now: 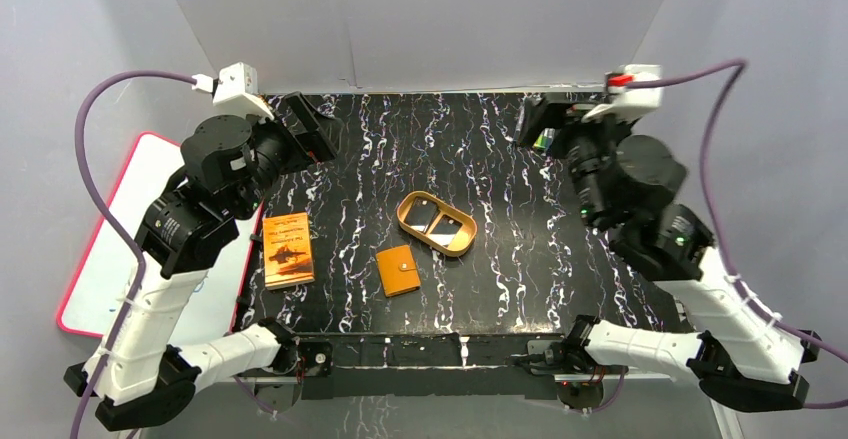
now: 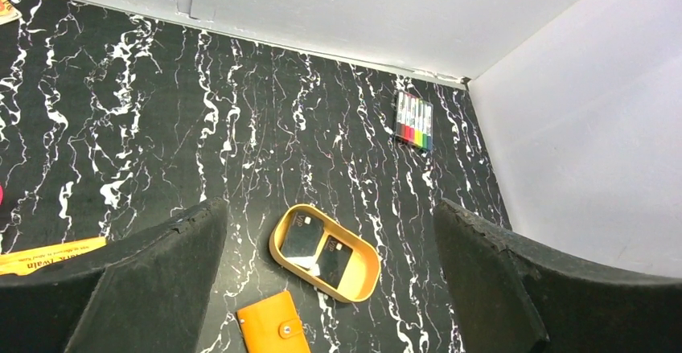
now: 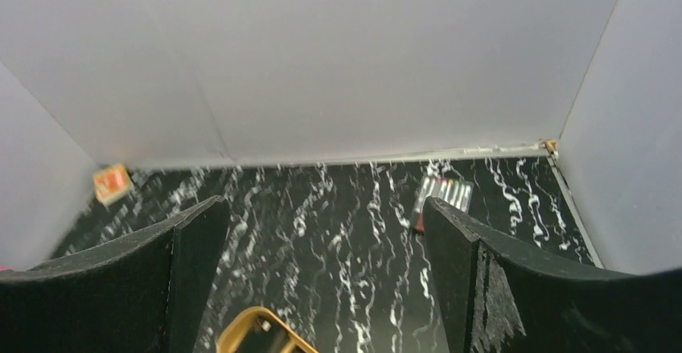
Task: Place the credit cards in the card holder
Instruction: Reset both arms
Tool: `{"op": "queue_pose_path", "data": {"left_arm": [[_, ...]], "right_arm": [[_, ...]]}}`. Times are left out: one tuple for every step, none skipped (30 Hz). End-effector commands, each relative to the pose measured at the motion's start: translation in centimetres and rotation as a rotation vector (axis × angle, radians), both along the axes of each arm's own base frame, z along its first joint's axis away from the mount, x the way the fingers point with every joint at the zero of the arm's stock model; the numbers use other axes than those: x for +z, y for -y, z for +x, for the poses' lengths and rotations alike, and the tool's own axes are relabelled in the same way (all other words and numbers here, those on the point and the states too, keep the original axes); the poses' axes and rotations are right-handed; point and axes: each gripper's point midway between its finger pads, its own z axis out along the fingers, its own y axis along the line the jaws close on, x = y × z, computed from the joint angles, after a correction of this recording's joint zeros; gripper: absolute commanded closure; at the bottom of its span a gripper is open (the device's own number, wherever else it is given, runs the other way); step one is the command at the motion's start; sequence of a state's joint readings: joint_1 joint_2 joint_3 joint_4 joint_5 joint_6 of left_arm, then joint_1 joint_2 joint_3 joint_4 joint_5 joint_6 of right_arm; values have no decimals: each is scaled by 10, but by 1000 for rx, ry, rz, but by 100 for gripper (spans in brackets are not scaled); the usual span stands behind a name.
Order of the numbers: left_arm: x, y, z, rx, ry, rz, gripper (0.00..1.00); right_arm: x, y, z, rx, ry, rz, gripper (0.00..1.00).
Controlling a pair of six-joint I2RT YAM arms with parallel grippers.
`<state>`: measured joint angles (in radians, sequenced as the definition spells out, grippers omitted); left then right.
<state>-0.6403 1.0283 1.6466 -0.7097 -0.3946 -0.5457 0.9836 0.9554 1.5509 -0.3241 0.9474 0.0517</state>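
A: Where did the credit cards [image 2: 303, 240] lie?
B: Side by side inside the tan oval tray [image 2: 346, 295]. The card holder [image 2: 272, 330] lay shut just beside the tray's near side.
A: The end effectors?
B: The left gripper [image 2: 326, 208] and right gripper [image 3: 323, 203], raised well apart from the tray, had their jaws spread wide and held nothing.

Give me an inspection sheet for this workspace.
Surface: black marbled table.
Job's things: card holder closed, flat near centre; two black cards lying in the tan tray beyond it.
Clutter: orange booklet at left; marker pack at far right.
Hands: left hand and right hand open, empty, raised.
Cables: purple cable on each arm.
Surroundings: grey walls; red-edged white board at left.
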Motion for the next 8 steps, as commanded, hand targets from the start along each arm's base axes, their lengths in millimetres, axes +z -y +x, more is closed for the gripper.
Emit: {"op": "queue_pose_path", "data": {"left_arm": [[19, -12, -2, 34, 80, -11, 4], [21, -12, -2, 32, 88, -14, 4], [23, -12, -3, 31, 99, -18, 4], [25, -13, -3, 31, 108, -22, 5], [25, -13, -2, 39, 114, -25, 5], [23, -14, 0, 50, 108, -24, 5], [22, -15, 2, 64, 99, -21, 5], [21, -16, 3, 72, 93, -17, 4]], "right_arm": [[7, 6, -4, -2, 67, 78, 2], [8, 7, -5, -2, 71, 85, 1], [7, 7, -5, -2, 72, 88, 1], [7, 7, -4, -4, 71, 86, 1], [5, 7, -4, -7, 66, 80, 1], [3, 6, -4, -7, 63, 79, 1], [2, 6, -3, -4, 62, 74, 2], [1, 6, -4, 2, 62, 70, 1]]}}
